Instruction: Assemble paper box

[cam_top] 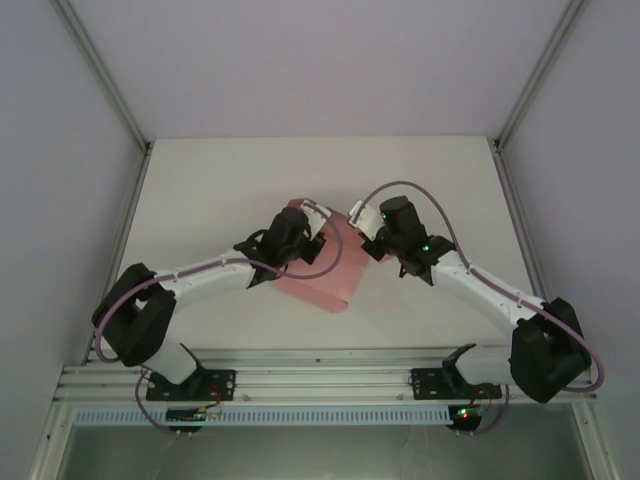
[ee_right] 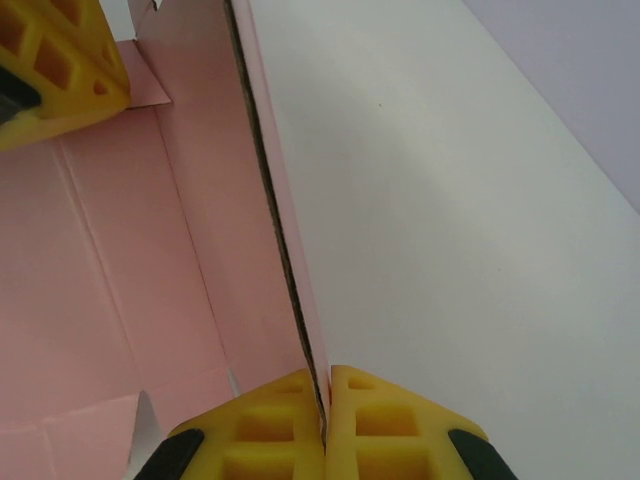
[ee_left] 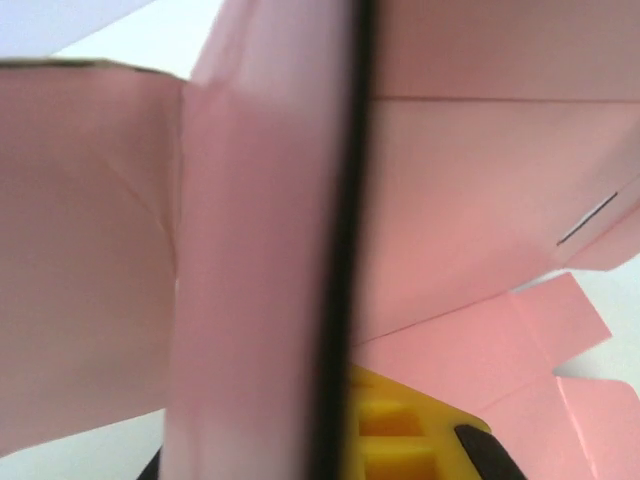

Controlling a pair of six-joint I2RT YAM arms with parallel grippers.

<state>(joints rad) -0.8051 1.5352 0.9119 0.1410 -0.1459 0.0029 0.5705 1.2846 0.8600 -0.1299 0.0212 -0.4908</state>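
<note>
The paper box (cam_top: 326, 278) is a pink die-cut card sheet, partly folded, lying mid-table between both arms. My left gripper (cam_top: 313, 232) is near its middle. In the left wrist view a raised pink panel (ee_left: 260, 250) runs edge-on between the jaws; one yellow finger (ee_left: 400, 425) presses its right side, while the other finger is hidden behind the card. My right gripper (cam_top: 364, 228) holds the sheet's right edge. Its yellow fingers (ee_right: 385, 425) are shut on the upright pink wall (ee_right: 270, 180), whose flat panels and creases (ee_right: 90, 300) spread to the left.
The white table (cam_top: 200, 200) has free room around the sheet, and bare table (ee_right: 460, 230) lies right of the held wall. The left gripper's yellow finger (ee_right: 50, 65) shows at the top left of the right wrist view. Frame posts and grey walls border the table.
</note>
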